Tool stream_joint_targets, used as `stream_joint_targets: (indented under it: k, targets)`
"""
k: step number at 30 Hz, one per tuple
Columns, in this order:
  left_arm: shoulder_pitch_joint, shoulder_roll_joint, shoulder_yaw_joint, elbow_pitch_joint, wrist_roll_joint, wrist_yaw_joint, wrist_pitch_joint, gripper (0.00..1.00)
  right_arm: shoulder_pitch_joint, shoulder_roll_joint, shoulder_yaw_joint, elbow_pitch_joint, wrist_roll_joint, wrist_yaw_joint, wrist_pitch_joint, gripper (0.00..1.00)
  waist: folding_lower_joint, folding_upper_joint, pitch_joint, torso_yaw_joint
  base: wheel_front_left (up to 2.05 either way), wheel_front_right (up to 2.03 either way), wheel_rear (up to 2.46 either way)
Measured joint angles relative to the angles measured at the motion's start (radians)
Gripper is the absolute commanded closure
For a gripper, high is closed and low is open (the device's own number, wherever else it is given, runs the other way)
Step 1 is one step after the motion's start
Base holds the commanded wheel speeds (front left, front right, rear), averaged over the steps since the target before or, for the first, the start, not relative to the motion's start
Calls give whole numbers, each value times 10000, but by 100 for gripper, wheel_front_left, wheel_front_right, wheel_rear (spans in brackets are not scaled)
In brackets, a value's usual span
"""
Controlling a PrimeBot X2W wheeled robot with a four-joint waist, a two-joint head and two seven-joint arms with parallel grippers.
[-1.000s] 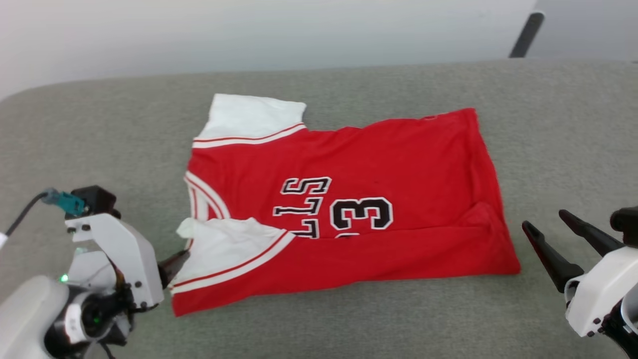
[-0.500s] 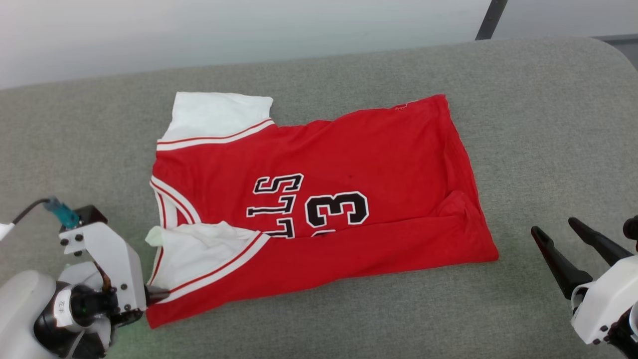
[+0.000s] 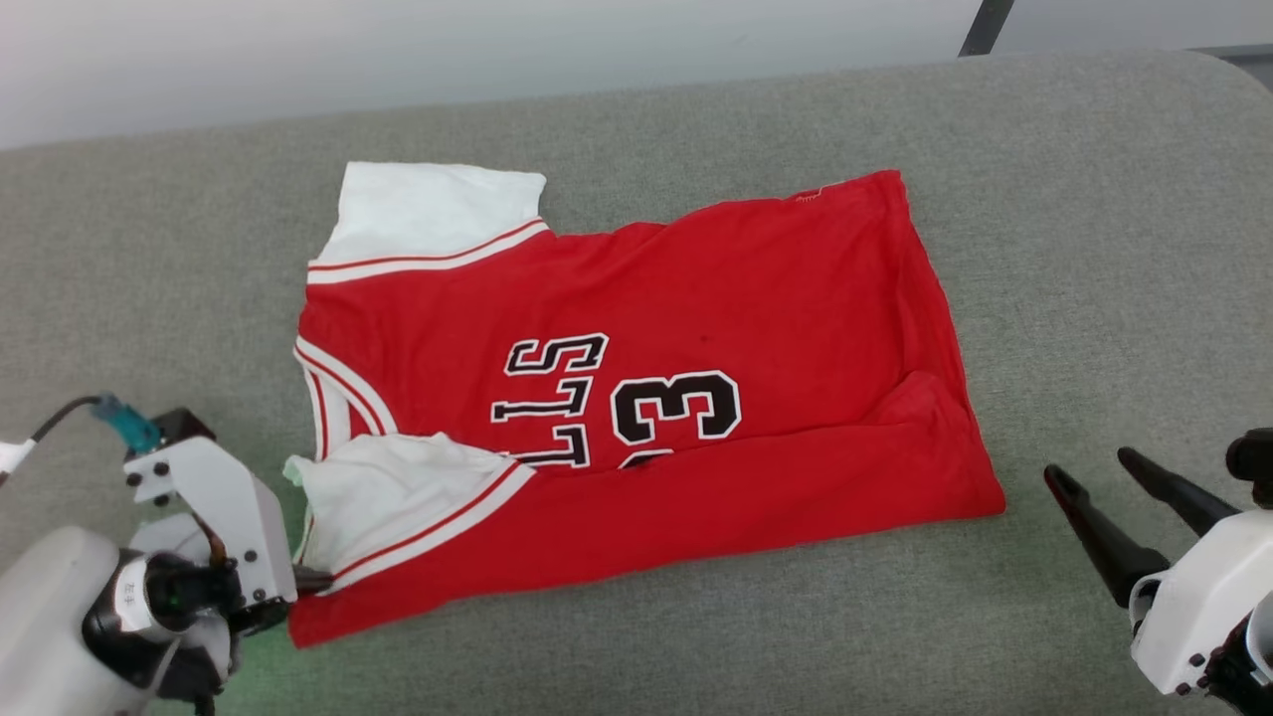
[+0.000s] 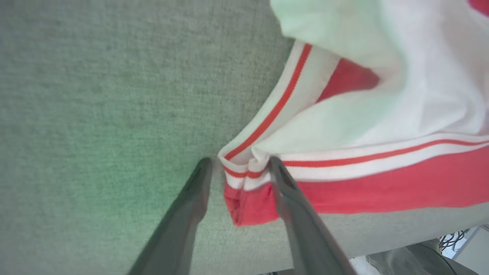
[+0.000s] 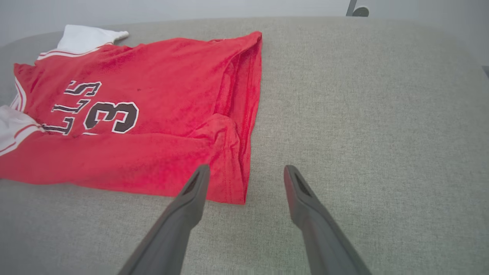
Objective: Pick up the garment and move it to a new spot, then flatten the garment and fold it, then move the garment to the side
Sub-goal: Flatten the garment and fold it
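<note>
Looking at the garment (image 3: 646, 398) lying sideways mid-way across the grey padded surface (image 3: 1094, 249), collar to the left, near edge folded up over the lettering. Catching the body but barely a fingertip of the left gripper (image 3: 313, 580) in the head view. Getting more from the left wrist view: fingers (image 4: 284, 191) parted, straddling the striped sleeve corner, probably not squeezing it. Seeing the right gripper (image 3: 1091, 465) just off the hem corner, spread wide, holding nothing.
</note>
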Motion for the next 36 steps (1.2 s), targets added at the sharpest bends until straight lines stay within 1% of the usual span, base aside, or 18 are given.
stream_joint_targets:
  k: [2, 5, 10, 15, 19, 23, 26, 30, 31, 32, 36]
  targets:
    - [-82, -77, -2, 151, -2, -199, -102, 100, 8, -8, 29, -31, 35, 2, 305, 0, 0, 0, 45, 3, 0, 0, 0]
    - [-184, -249, 6, 334, -15, -357, -215, 100, 4, -8, 48, -35, 100, 0, 821, 0, 0, 0, 114, 28, 0, 0, 0]
    - [-415, -431, -23, 541, 21, -453, -242, 100, -394, -17, 217, 399, 142, 0, 1701, 0, 0, 0, 268, 131, 0, 0, 0]
    - [-726, -640, -125, 677, 115, -610, -278, 100, -1194, -81, 466, 1281, 198, 0, 2360, 0, 0, 0, 457, 312, 0, 0, 0]
    - [-1000, -849, -201, 802, 207, -700, -290, 100, -1817, -167, 623, 2165, 207, 2, 2698, 0, 0, 0, 619, 514, 0, 0, 0]
    - [-1245, -1058, -257, 920, 270, -788, -343, 100, -2343, -100, 897, 3014, 420, 0, 2987, 0, 0, 0, 780, 707, 0, 0, 0]
    - [-1395, -1187, -286, 1009, 307, -876, -376, 100, -2711, -48, 1087, 3559, 644, 0, 3191, 0, 0, 0, 883, 829, 0, 0, 0]
    - [-1498, -1346, -291, 1172, 307, -961, -456, 100, -3103, -157, 1377, 4117, 719, -8, 3578, 0, 0, 0, 977, 948, 0, 0, 0]
    - [-1533, -1381, -301, 1214, 307, -966, -460, 100, -3164, -186, 1434, 4217, 717, -6, 3630, 53, 0, 0, 992, 968, 0, 0, 0]
    - [-1555, -1404, -305, 1254, 307, -984, -460, 100, -3250, -199, 1482, 4322, 727, -6, 3682, 100, 0, 0, 1002, 987, 0, 0, 0]
    - [-1592, -1465, -282, 1367, 293, -1097, -504, 100, -3446, -343, 1599, 4550, 918, -4, 3802, 100, 0, 0, 1004, 1018, 0, 0, 0]
